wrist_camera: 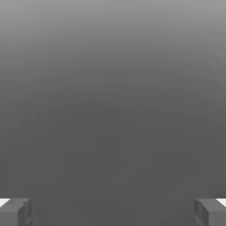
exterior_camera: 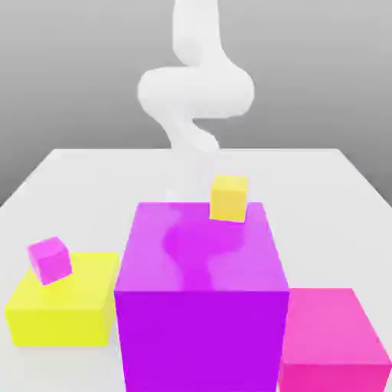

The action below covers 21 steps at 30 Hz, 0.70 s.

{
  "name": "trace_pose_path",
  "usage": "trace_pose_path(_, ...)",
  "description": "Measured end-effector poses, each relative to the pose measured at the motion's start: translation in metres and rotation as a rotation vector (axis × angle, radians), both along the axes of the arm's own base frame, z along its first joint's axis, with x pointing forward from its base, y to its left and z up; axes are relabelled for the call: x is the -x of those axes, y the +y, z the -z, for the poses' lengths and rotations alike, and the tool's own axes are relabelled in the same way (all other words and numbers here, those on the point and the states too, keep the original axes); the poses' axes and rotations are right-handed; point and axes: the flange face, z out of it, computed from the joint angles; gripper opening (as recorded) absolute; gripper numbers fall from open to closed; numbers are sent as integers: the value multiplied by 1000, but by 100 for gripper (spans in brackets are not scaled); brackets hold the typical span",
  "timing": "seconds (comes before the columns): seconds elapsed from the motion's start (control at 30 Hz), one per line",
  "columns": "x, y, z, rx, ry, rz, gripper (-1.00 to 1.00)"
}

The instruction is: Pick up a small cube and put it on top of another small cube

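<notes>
Purple dominates the near centre: the purple block (exterior_camera: 200,291) may hide the cyan cube, whose place I cannot tell. The gripper (wrist_camera: 113,212) hangs released and empty. Searching blind, it could clip the block or seize the orange cube (exterior_camera: 229,198) instead.

smooth white arm (exterior_camera: 200,84), seemingly grey-tipped tool (wrist_camera: 113,212)

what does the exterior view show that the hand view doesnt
The exterior view shows the white arm, the pale table, a big purple block with a small yellow-orange cube, a yellow block bearing a small magenta cube, and a pink block. The hand view shows the open pincer, its fingertips far apart over plain grey. Nothing clearly appears in both.
</notes>
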Motion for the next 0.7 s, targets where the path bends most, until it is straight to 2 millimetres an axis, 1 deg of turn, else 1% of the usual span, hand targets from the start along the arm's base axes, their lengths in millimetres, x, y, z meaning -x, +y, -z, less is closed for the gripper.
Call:
trace_pose_path(0.17, -60, -34, 48, 0, 111, 46, 0)
trace_pose_path(0.37, -117, -81, 118, -9, 241, 99, 0)
trace_pose_path(0.53, -153, -126, 187, -24, 348, 143, 0)
trace_pose_path(0.7, -173, -177, 264, -47, 454, 196, 0)
